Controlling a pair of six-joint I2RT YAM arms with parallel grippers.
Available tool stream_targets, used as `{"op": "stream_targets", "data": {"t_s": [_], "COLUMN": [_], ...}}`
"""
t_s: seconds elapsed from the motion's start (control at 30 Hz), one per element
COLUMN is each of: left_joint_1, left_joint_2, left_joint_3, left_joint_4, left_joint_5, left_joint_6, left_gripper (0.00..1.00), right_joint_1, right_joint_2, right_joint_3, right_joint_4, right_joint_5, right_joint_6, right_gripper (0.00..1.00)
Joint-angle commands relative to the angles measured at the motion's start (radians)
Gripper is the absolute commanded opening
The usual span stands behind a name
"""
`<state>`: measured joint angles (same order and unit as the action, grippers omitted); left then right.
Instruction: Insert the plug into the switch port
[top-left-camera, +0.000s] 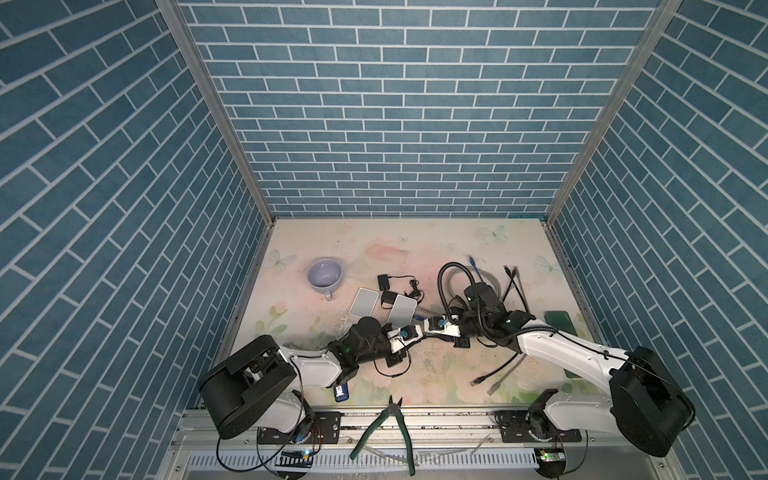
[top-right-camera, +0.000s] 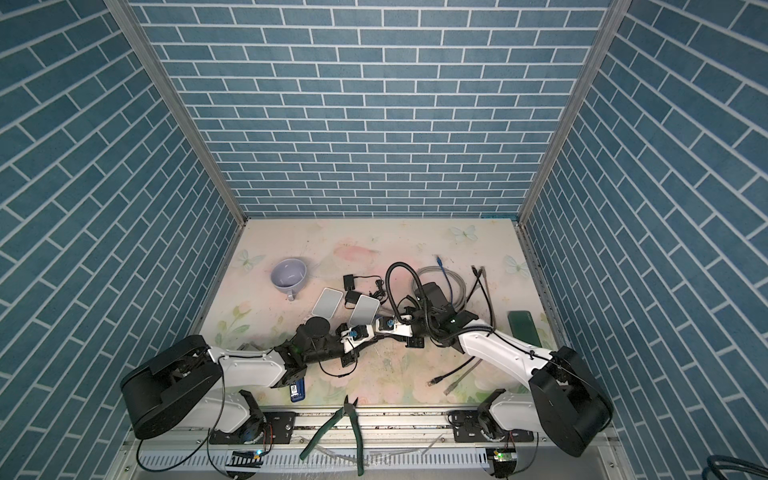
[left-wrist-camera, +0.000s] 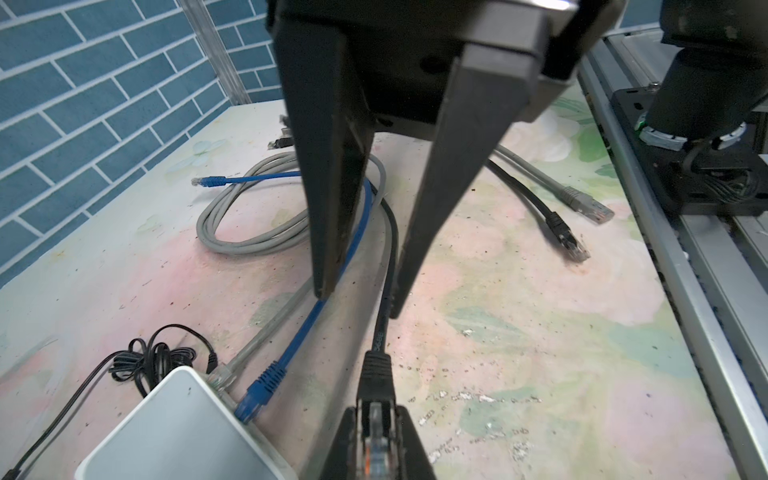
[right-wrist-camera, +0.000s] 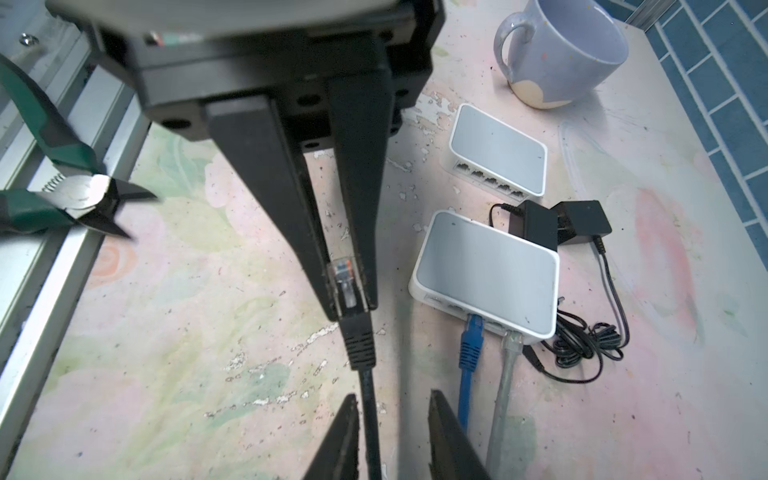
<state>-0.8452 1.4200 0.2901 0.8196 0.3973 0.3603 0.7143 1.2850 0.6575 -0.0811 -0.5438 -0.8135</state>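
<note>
Plug axis: the plug (right-wrist-camera: 347, 286) has its long axis roughly on the 9-to-3 o'clock line in both top views. Its clear tip points toward 9 o'clock and its boot toward 3, much the same heading as the blue cable (right-wrist-camera: 469, 345) seated in the switch (right-wrist-camera: 486, 270).
Plug place: at about 4 o'clock of that switch, near it but apart, between the two grippers.
Plug look: clear head with orange wire ends inside and the latch tab facing the wrist cameras, then a black ribbed boot and the black cable (right-wrist-camera: 370, 415).
Left gripper (left-wrist-camera: 374, 449): pinched tight on the plug's clear head.
Right gripper (right-wrist-camera: 392, 397): fingers parted and straddling the black cable behind the boot, with a gap showing on one side.
Hard to see: in both top views the fingers cover the plug. The left wrist view cuts off its tip. The grey cable (right-wrist-camera: 509, 345) and the blue one hide part of the switch's port row.
</note>
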Motion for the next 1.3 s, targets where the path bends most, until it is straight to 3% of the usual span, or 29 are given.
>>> {"op": "stream_targets", "data": {"t_s": [0.0, 0.23, 0.77, 1.1, 1.27], "left_joint_1": [-0.005, -0.005, -0.005, -0.005, -0.005], "left_joint_2": [0.017, 0.030, 0.023, 0.029, 0.033], "left_joint_3": [-0.008, -0.024, -0.028, -0.031, -0.026], "left_joint_4": [0.085, 0.146, 0.147, 0.148, 0.137], "left_joint_5": [0.027, 0.015, 0.021, 0.017, -0.010], "left_joint_6": [0.032, 0.037, 0.043, 0.041, 0.013], "left_gripper": [0.04, 0.04, 0.04, 0.05, 0.14], "right_joint_1": [-0.001, -0.001, -0.001, -0.001, 0.000], "right_joint_2": [0.020, 0.046, 0.091, 0.080, 0.082], "right_joint_3": [0.018, 0.019, 0.014, -0.006, -0.008], "right_joint_4": [0.040, 0.031, 0.116, 0.159, 0.159], "right_joint_5": [-0.056, -0.112, -0.113, -0.113, -0.111], "right_joint_6": [0.047, 0.045, 0.080, 0.095, 0.085], "right_gripper": [0.30, 0.30, 0.26, 0.13, 0.04]}}
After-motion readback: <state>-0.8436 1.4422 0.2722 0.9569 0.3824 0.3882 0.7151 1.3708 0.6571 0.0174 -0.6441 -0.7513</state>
